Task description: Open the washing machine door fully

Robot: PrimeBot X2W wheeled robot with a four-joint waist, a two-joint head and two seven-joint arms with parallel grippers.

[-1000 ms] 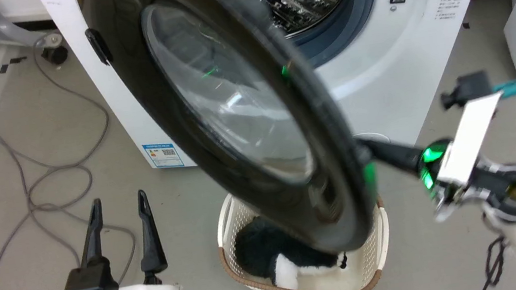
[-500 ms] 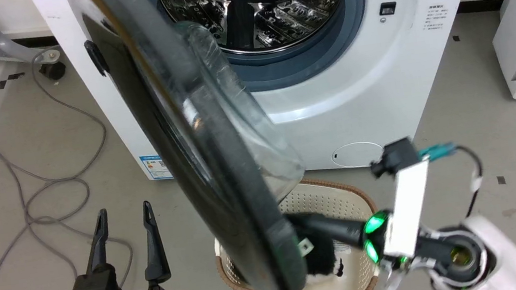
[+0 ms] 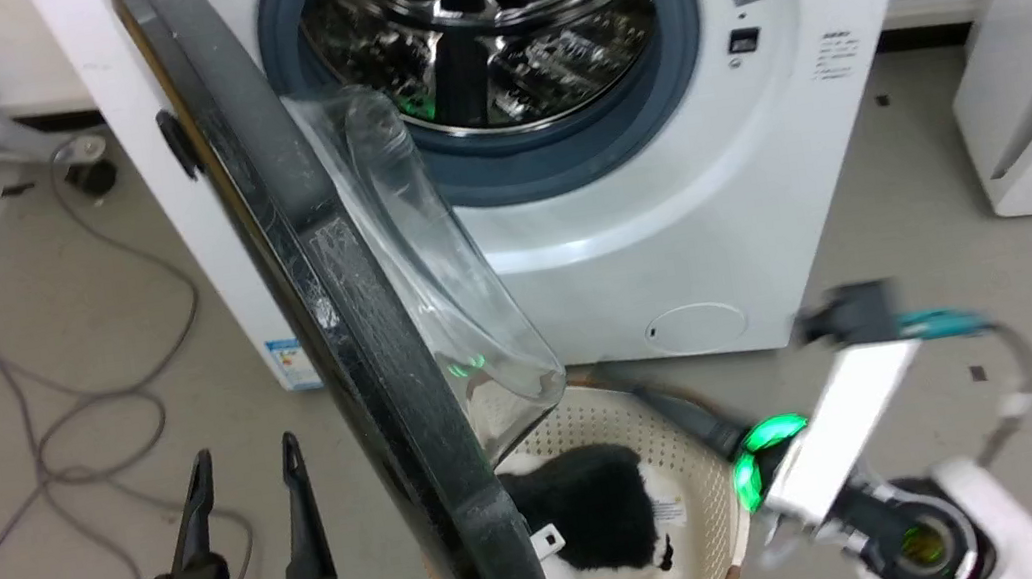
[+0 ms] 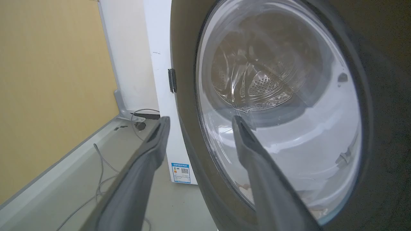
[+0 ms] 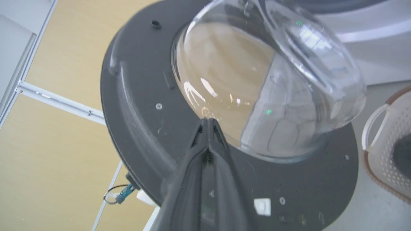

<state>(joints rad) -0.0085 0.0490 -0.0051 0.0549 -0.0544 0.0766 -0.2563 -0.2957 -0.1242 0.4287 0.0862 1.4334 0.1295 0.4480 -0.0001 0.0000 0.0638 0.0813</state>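
A white front-loading washing machine (image 3: 716, 201) stands on a grey floor. The washing machine door (image 3: 353, 353) stands open, hinged at the machine's left side and seen almost edge-on from the head. Its long line runs from the upper left down to the bottom centre, where the frame cuts it off. It is a glossy black round disc. Its clear glass bowl (image 3: 433, 271) bulges right, towards the ribbed, perforated steel drum (image 3: 487, 11) and the grey rubber ring (image 3: 558, 157).

The left gripper (image 3: 244, 451) has its two dark fingers spread wide and holds nothing. It sits apart from the door, on the side of its outer face.

The right gripper (image 5: 208, 121) has its fingers pressed together, empty. Its tip points towards the door's matte inner face beside the bowl's base, but is clear of the door. It is blurred in the head view.

Below the door sits a perforated cream basket (image 3: 702, 465) holding a black-and-white plush toy (image 3: 598, 510), partly hidden by the door.
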